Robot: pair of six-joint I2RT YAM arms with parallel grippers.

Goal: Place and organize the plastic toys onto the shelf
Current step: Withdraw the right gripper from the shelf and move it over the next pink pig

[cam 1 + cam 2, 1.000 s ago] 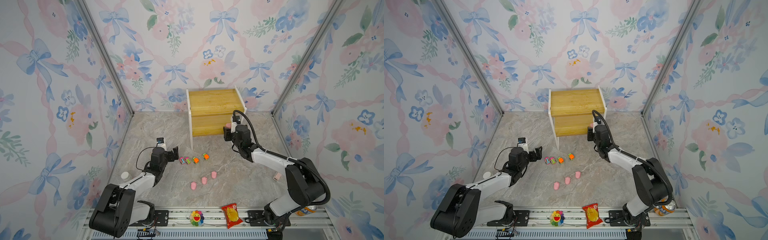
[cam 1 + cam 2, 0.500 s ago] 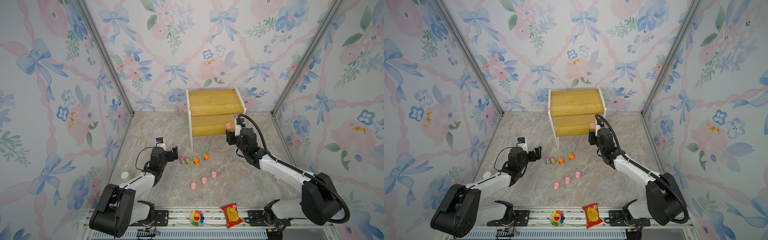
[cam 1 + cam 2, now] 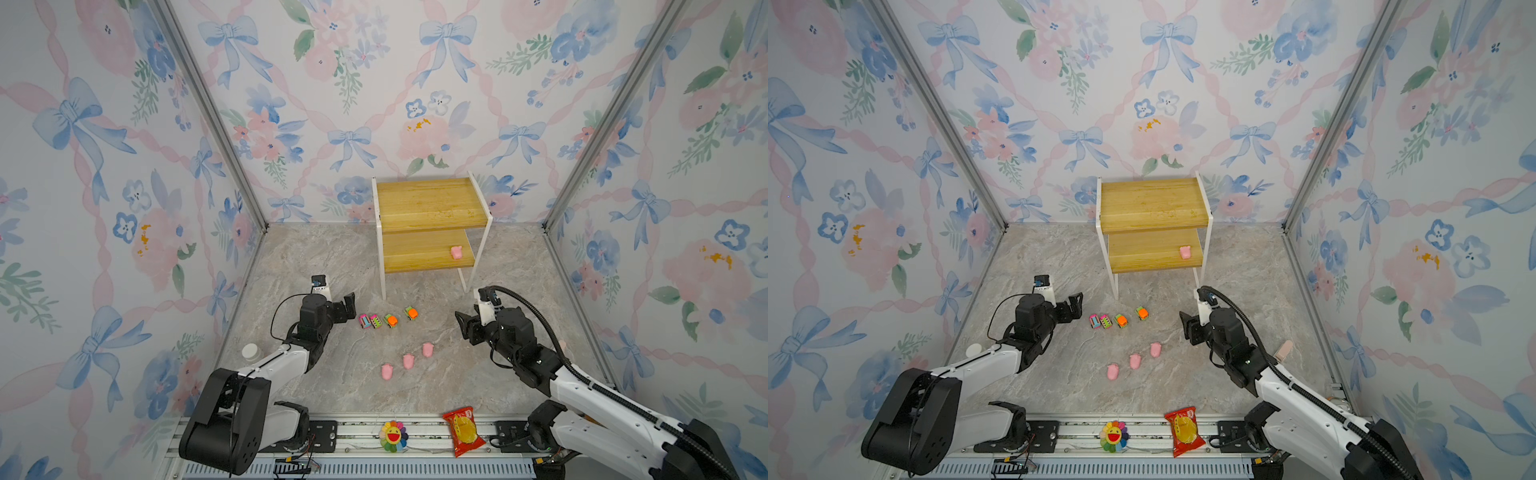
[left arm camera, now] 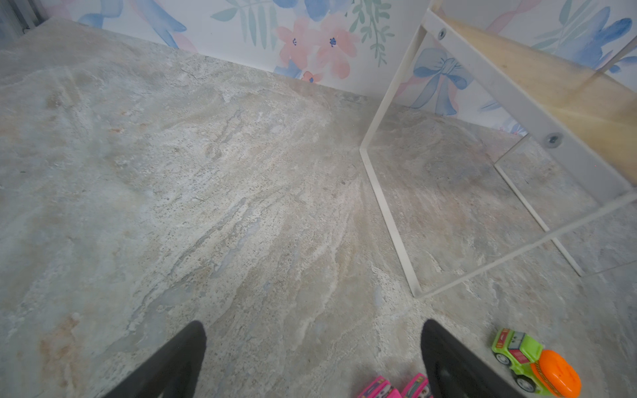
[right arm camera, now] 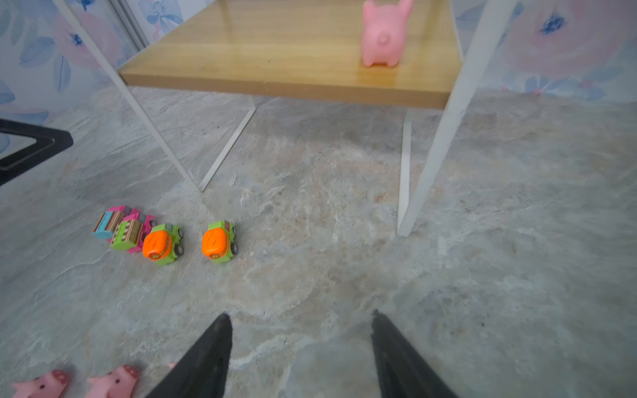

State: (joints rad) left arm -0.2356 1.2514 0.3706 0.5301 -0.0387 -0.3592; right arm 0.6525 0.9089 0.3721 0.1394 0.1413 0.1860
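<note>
Marble tabletop (image 3: 332, 257); shelf (image 3: 430, 203) lower board holds one pink pig (image 3: 456, 252).

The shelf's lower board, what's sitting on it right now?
One pink pig stands near the right end of the lower board; nothing else shows there. The top board hides its back strip in both top views, so that part can't be checked.
</note>
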